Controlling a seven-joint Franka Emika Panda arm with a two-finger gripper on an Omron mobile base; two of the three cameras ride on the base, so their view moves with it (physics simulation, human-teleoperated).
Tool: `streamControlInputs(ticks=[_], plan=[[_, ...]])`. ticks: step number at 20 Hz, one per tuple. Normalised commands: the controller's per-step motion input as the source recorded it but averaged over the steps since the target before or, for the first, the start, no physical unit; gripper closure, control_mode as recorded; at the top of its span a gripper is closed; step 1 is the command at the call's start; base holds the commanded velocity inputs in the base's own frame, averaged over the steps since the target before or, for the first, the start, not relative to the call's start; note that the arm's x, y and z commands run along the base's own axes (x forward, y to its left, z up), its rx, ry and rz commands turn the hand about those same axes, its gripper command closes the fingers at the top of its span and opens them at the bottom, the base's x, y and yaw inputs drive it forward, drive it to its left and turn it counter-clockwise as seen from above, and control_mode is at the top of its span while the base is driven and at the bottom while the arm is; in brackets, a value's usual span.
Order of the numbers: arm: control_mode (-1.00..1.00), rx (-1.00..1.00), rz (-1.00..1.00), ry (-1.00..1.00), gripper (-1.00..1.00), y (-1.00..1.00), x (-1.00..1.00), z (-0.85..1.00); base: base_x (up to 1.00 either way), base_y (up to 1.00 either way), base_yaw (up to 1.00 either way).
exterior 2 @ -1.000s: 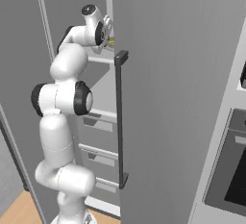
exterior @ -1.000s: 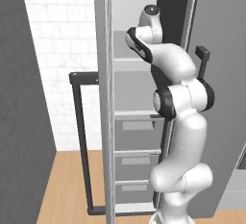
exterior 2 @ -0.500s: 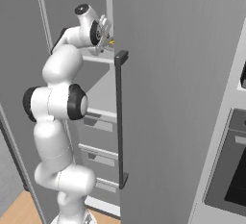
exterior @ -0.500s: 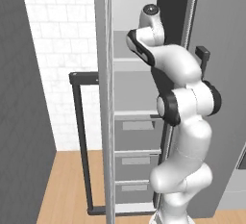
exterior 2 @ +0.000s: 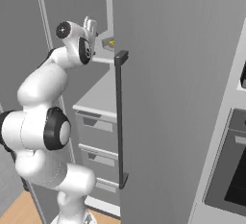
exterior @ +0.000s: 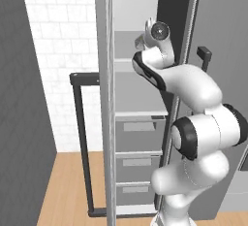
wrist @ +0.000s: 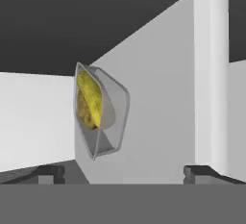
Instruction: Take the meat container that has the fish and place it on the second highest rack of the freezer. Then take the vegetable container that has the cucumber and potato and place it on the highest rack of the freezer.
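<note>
High inside the freezer [exterior: 145, 104], the vegetable container [wrist: 100, 116] sits on a shelf, ahead of the released claw [wrist: 124, 172]. Judged best: withdraw straight back, keeping both fingertips clear of its rim.

You won't find anything to read here: no text, labels, brand marks, numbers or signs in any of the three views. The freezer [exterior: 140, 94] door and shelves are plain grey, and the clear container [wrist: 101, 117] with the yellowish lump inside has no sticker or print on it that you could make out.
</note>
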Motion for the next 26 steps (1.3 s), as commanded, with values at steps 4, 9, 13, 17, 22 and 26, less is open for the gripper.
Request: streamControlInputs(ticks=[4, 9, 13, 17, 22, 26], plan=[[-1.00, -0.01, 0.13, -0.02, -1.00, 0.00, -1.00, 0.55, 0.00, 0.00, 0.00], [-1.00, -0.03, 0.14, 0.12, -1.00, 0.00, -1.00, -0.01, 0.00, 0.00, 0.00], [-1.00, -0.01, 0.05, 0.17, -1.00, 0.03, -1.00, -0.29, 0.00, 0.00, 0.00], [-1.00, -0.03, 0.05, 0.18, -1.00, 0.10, -0.92, -0.27, 0.00, 0.00, 0.00], [-1.00, 0.00, 0.03, 0.20, -1.00, 0.00, -0.89, -0.22, 0.00, 0.00, 0.00], [-1.00, -0.05, 0.06, 0.37, -1.00, 0.00, -0.56, -0.14, 0.00, 0.00, 0.00]])
